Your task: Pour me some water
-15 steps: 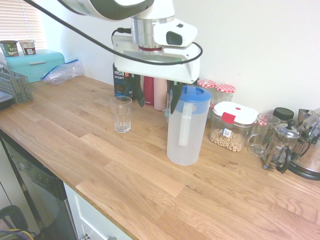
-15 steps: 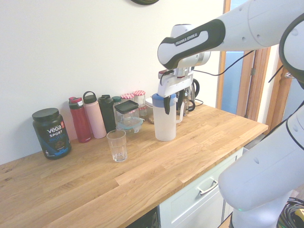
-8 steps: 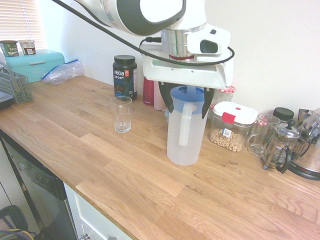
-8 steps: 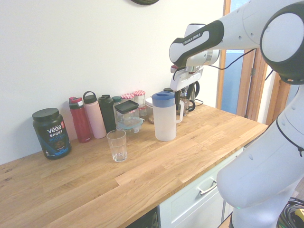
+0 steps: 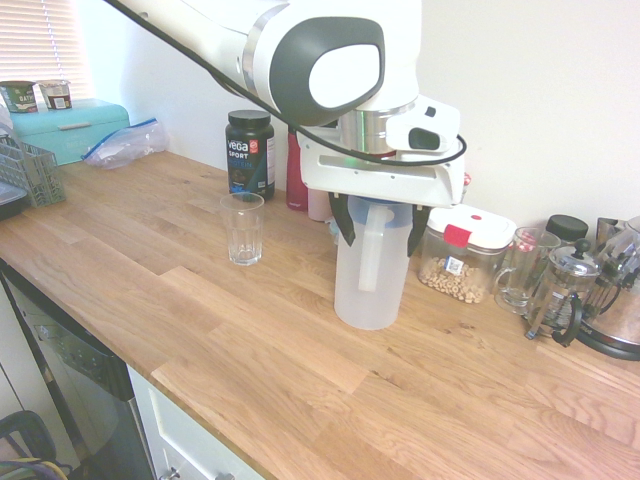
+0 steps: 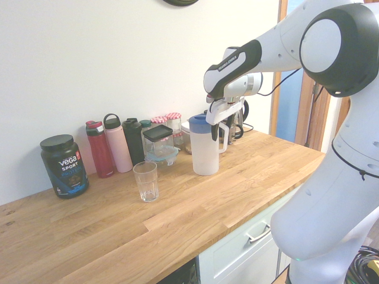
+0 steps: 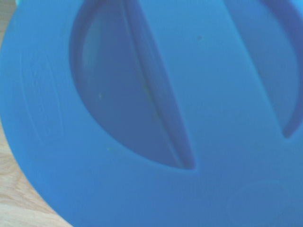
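Open tool over a lidded water pitcher

A robot arm's tool (image 5: 378, 228), released and spread wide, straddles the top of a tall frosted pitcher (image 5: 369, 280), which stands upright on a wooden counter (image 5: 250, 340). Its blue lid (image 6: 202, 123) fills the wrist view. A clear empty glass (image 5: 243, 230) stands upright, well apart from the pitcher. The step in hand seems to be taking hold of the pitcher by its pale handle (image 6: 224, 136). To do it well, the tool should line up so its fingers close on either side of that handle, grip firmly, and lift straight up, keeping the pitcher level until it reaches the glass.
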`<move>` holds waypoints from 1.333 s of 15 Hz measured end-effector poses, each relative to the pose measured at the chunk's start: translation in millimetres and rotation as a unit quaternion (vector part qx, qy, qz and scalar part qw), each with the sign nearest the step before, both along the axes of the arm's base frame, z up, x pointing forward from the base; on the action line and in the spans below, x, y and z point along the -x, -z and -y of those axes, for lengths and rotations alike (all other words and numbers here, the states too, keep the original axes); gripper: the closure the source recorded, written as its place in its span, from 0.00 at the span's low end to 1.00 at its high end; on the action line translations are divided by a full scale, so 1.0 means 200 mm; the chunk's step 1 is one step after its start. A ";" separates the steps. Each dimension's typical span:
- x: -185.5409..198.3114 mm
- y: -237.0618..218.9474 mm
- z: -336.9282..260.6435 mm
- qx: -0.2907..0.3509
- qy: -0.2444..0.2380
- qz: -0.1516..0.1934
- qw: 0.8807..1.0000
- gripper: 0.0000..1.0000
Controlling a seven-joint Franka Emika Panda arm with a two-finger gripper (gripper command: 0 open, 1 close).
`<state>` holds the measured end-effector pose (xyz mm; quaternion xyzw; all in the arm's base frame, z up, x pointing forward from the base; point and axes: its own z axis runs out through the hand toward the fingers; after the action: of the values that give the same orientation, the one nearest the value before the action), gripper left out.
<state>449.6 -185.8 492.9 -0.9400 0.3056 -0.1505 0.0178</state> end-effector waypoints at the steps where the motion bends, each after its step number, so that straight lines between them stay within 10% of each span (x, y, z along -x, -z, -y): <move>1: 0.00 0.00 0.00 0.000 -0.001 0.000 1.000 1.00; 20: -0.01 -0.01 -0.01 0.002 -0.008 0.006 1.000 1.00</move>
<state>451.6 -183.7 495.1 -0.9417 0.2975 -0.1561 0.0193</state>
